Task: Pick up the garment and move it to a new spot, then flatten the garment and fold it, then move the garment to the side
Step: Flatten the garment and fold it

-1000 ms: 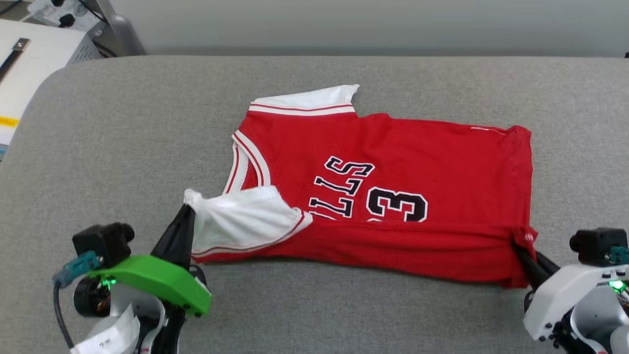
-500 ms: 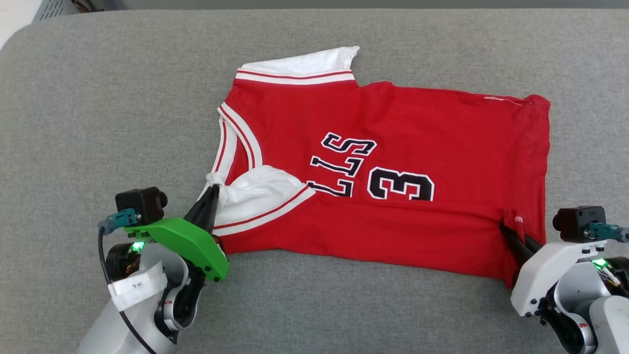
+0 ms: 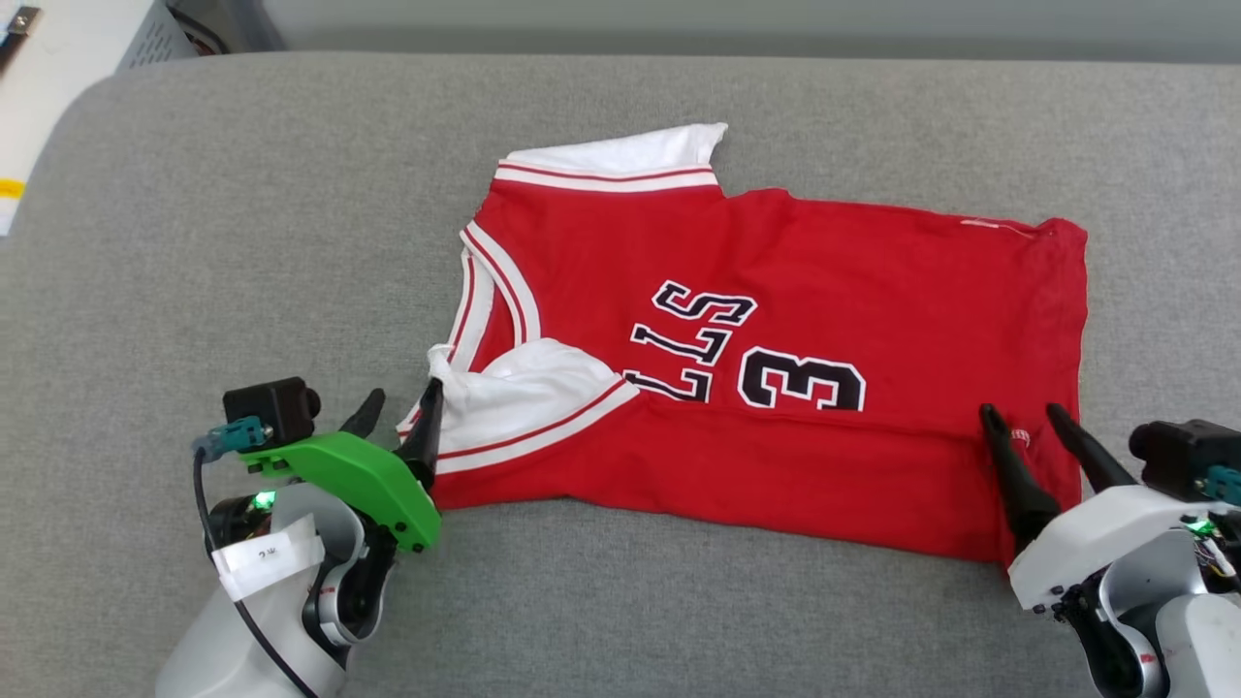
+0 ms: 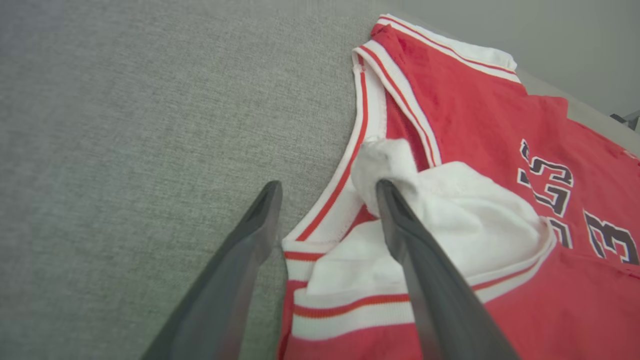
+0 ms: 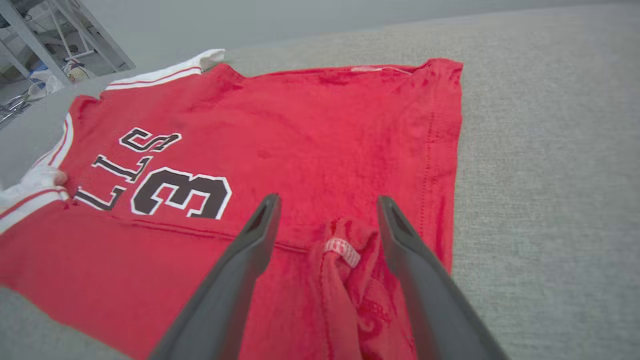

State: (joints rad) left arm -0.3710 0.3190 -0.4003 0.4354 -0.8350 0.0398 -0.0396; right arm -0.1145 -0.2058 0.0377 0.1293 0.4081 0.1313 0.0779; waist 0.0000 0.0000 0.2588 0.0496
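Observation:
The garment (image 3: 824, 291), a red jersey with white sleeves and black lettering, lies on the grey surface with its near long edge folded up over the front. My left gripper (image 3: 400, 407) stands open at the folded white sleeve (image 4: 450, 220), one finger touching the sleeve's bunched tip. My right gripper (image 3: 1020, 419) is open at the garment's near right corner, where a small bunched tuft of red cloth (image 5: 345, 250) with a white tag sits between the fingers. Both grippers hold nothing.
The grey padded surface (image 3: 242, 242) stretches wide to the left of the garment and in front of it. A white unit (image 3: 58, 58) stands beyond the far left corner. A metal frame (image 5: 45, 40) shows past the far edge.
Both grippers have opened and let go of the garment's folded edge, which now rests on the jersey front. The head camera has shifted between frames.

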